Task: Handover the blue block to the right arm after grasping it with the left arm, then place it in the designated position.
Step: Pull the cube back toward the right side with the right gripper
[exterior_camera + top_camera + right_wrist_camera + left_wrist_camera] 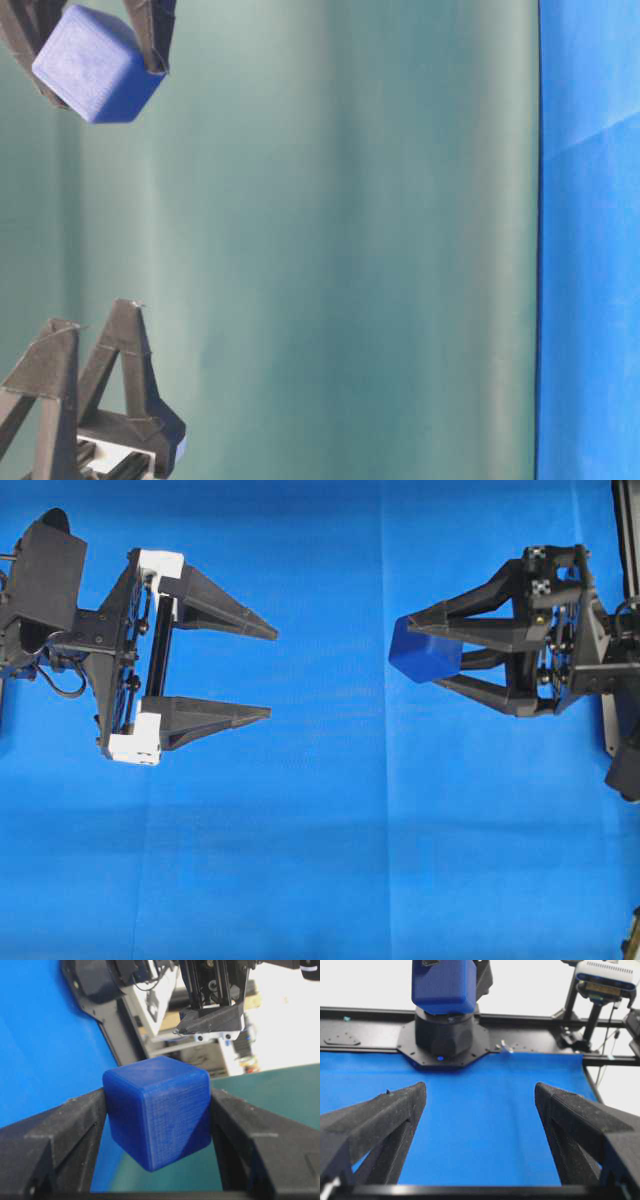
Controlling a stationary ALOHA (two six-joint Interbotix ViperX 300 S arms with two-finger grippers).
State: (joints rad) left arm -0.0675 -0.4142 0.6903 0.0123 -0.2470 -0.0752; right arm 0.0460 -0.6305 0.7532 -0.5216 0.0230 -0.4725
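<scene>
The blue block (425, 652) hangs above the cloth, pinched between the two all-black fingers of my right gripper (420, 652), which is shut on it. In the right wrist view the block (157, 1115) sits tilted, one corner down, between the fingertips of the right gripper (158, 1092). My left gripper (272, 673), the one with white brackets, stands open and empty a short way to the left, pointing at the block. From the left wrist, its gripper (480, 1092) has only cloth between the fingers, and the block (443, 985) shows ahead and above.
A bright blue cloth (330, 860) covers the table. A green backdrop (350, 240) stands behind. The right arm's black base plate (445, 1045) and a frame rail (365, 1012) line the far edge, with a camera on a stand (605, 980) beyond.
</scene>
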